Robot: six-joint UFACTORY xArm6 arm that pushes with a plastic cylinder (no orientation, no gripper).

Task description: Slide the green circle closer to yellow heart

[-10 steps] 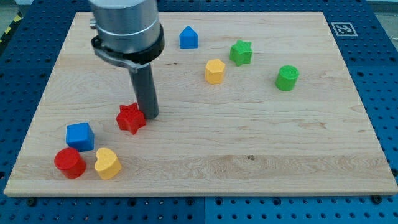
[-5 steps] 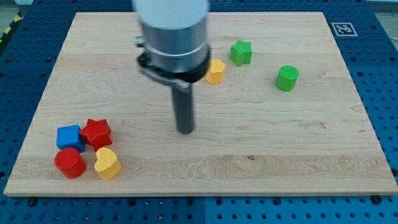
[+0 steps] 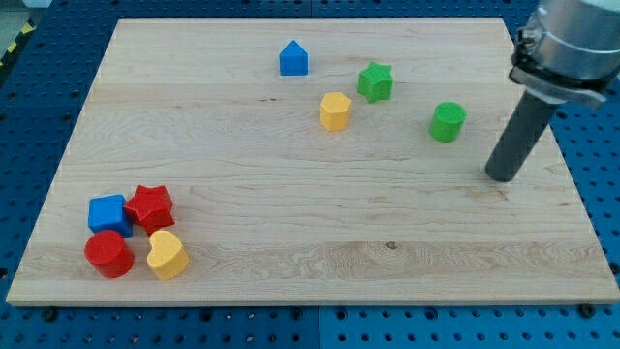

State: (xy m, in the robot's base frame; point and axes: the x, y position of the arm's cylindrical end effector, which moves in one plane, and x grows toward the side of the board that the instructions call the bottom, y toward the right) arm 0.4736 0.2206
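The green circle [image 3: 448,122] is seen as a short upright cylinder with a ribbed side wall and a flat round top; being round, no long axis and no facing direction can be made out. It is placed on the wooden bench [image 3: 310,252] toward the view's upper right. The yellow heart [image 3: 167,255] is found far off at the view's lower left, with its lobes turned roughly toward the view's left.

My tip [image 3: 502,175] is set down on the bench just to the view's right of and slightly below the green circle, apart from it. The arm's end effector is a plain dark rod with nothing that opens or closes, and nothing is held by it.

Around the yellow heart, a red circle [image 3: 108,253], a blue cube [image 3: 108,214] and a red star [image 3: 150,207] are clustered, touching or nearly so. Left of the green circle, a green star [image 3: 375,81], a yellow hexagon [image 3: 334,111] and a blue house-shaped block [image 3: 294,59] are spread out.
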